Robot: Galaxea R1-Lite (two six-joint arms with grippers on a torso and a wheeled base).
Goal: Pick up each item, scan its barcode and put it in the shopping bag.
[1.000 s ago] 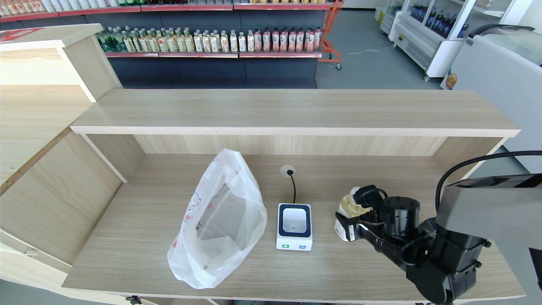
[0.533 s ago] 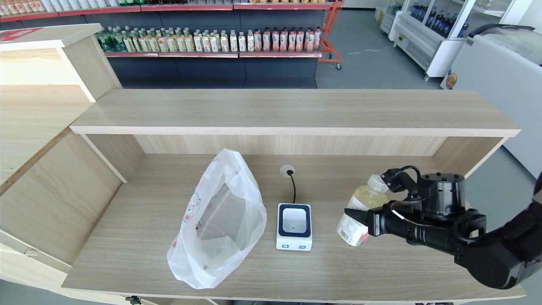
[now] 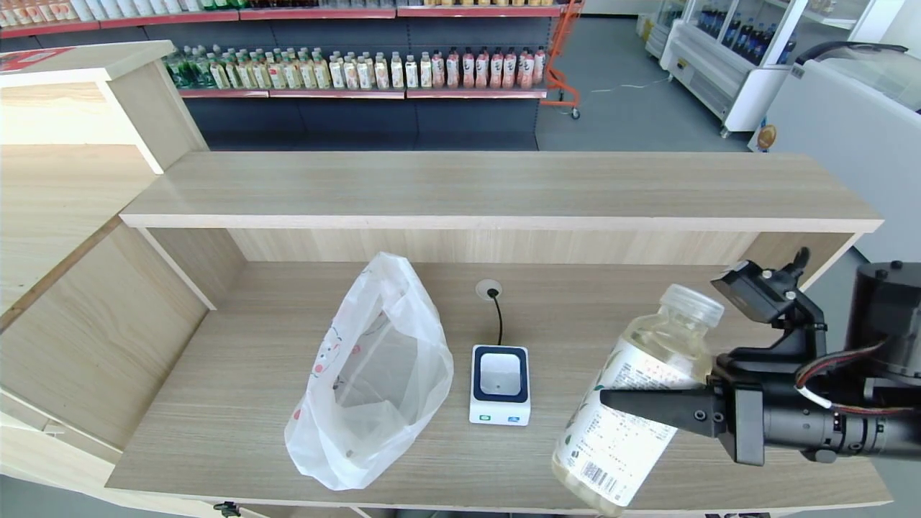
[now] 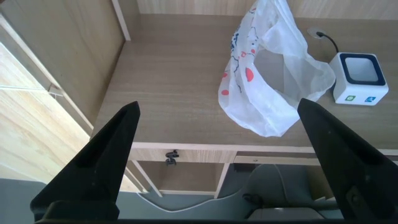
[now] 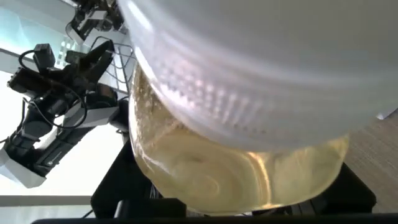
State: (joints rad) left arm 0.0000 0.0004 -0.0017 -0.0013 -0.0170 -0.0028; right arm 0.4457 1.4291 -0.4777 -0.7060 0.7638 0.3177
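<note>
One bottle (image 3: pixel 611 446), tilted, clamped in my right gripper (image 3: pixel 647 394) above the desk (image 3: pixel 237 403), near its right edge; left gripper (image 4: pixel 217 106) wide, empty. Step: scan. Next, I judge: carry it left over the scanner (image 3: pixel 500 385), barcode (image 3: pixel 594 473) turned down; shopping bag (image 3: pixel 374 374) beyond.

No text is legible. The clear plastic bottle of pale yellow liquid (image 3: pixel 611 446) carries a white label (image 3: pixel 647 374) with fine print and a barcode (image 3: pixel 594 473), all too small to read. The white square scanner (image 3: pixel 500 385) bears small green and blue marks. The translucent white shopping bag (image 3: pixel 374 374) has a red-and-black cartoon print.
</note>
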